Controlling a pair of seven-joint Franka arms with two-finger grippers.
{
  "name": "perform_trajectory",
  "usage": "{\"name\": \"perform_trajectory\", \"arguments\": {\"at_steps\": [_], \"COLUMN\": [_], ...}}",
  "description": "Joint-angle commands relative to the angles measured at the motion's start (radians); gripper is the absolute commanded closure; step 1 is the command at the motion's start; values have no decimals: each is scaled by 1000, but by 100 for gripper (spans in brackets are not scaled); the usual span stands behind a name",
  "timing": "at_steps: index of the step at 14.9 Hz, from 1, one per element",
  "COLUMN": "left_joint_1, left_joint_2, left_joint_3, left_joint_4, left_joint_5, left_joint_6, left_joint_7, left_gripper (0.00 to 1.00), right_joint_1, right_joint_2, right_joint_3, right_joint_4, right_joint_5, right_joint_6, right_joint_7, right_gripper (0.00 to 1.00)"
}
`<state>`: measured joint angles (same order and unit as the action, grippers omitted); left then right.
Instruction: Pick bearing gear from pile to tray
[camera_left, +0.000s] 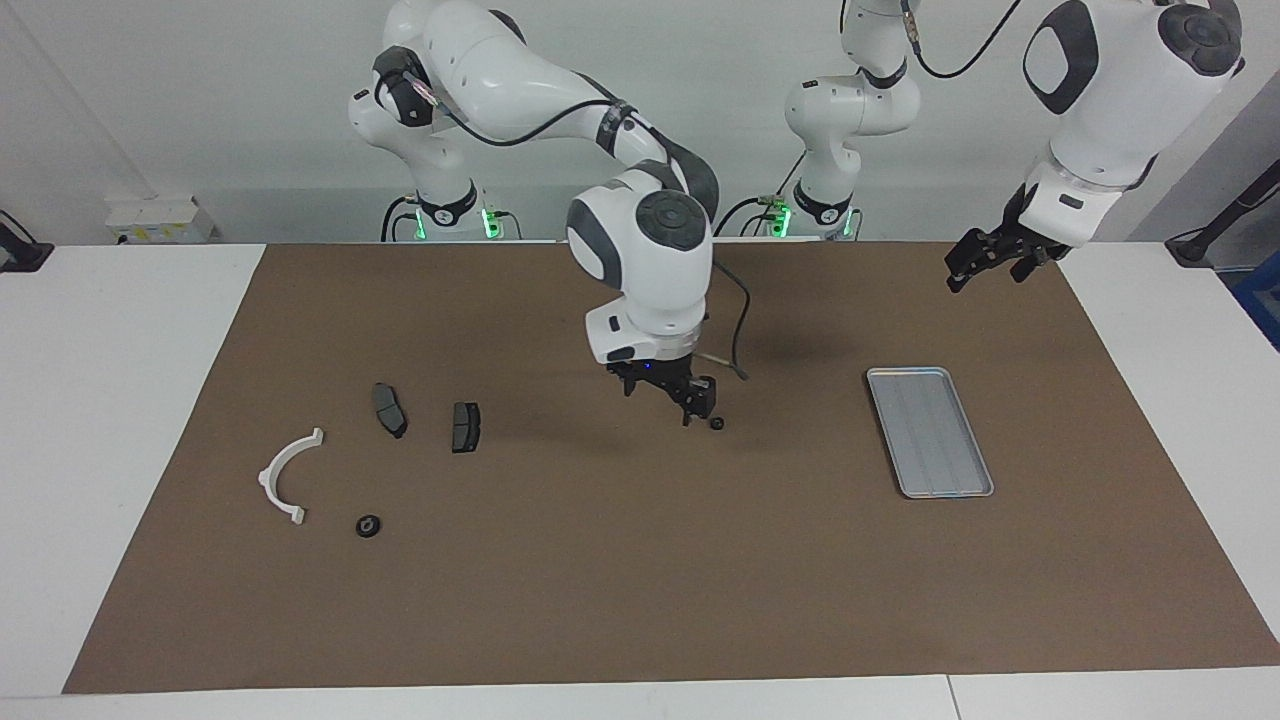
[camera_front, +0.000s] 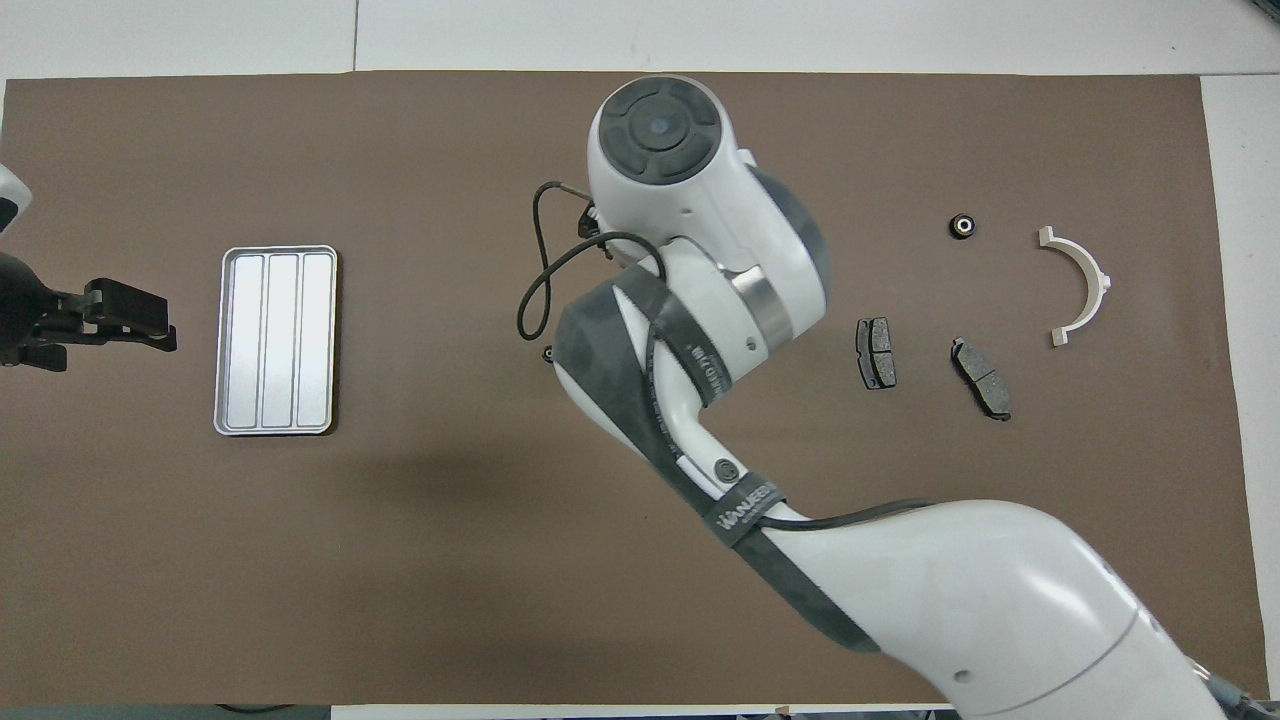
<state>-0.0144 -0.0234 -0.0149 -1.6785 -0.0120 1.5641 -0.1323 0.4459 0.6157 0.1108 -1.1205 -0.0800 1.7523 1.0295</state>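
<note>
The pile lies toward the right arm's end of the mat: a white half-ring bracket (camera_left: 288, 475) (camera_front: 1080, 285), two dark pad plates (camera_left: 389, 409) (camera_left: 465, 426), and a black round piece with a pale centre (camera_left: 368, 525) (camera_front: 962, 226). A smaller black round piece (camera_left: 717, 423) (camera_front: 547, 352) lies alone on the mat between the pile and the tray (camera_left: 930, 432) (camera_front: 275, 340). My right gripper (camera_left: 665, 398) hangs open well above the mat beside that piece, apart from it. The overhead view hides this gripper under its own wrist. My left gripper (camera_left: 985, 262) (camera_front: 130, 320) waits open, raised over the mat's edge beside the tray.
A brown mat (camera_left: 620, 580) covers the table, with white table (camera_left: 110, 400) showing around it. The tray holds nothing. The right arm's cable (camera_front: 535, 290) loops out over the mat's middle. Both arm bases stand at the robots' edge.
</note>
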Motion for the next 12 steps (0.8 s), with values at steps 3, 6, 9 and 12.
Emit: {"name": "perform_trajectory", "arguments": {"at_steps": [3, 6, 9, 12], "left_joint_1": [-27, -108, -232, -324], "left_joint_2": [-33, -35, -23, 71], "left_joint_3": [-7, -11, -16, -14], "left_joint_4": [-29, -53, -110, -106], "left_joint_5": [-9, -9, -11, -29], "left_joint_6": [-3, 66, 203, 272], "left_joint_7": [-1, -106, -387, -473], "left_gripper": [0, 0, 0, 0], "right_joint_1": [-209, -332, -433, -513], "right_joint_2": [-73, -74, -114, -126], "right_joint_3": [12, 12, 10, 10], "right_joint_4": [-47, -82, -215, -356], "right_joint_5": [-1, -3, -4, -6], "right_joint_6": [-47, -8, 123, 298], "right_joint_7": [-576, -854, -995, -1100], "right_gripper": [0, 0, 0, 0]}}
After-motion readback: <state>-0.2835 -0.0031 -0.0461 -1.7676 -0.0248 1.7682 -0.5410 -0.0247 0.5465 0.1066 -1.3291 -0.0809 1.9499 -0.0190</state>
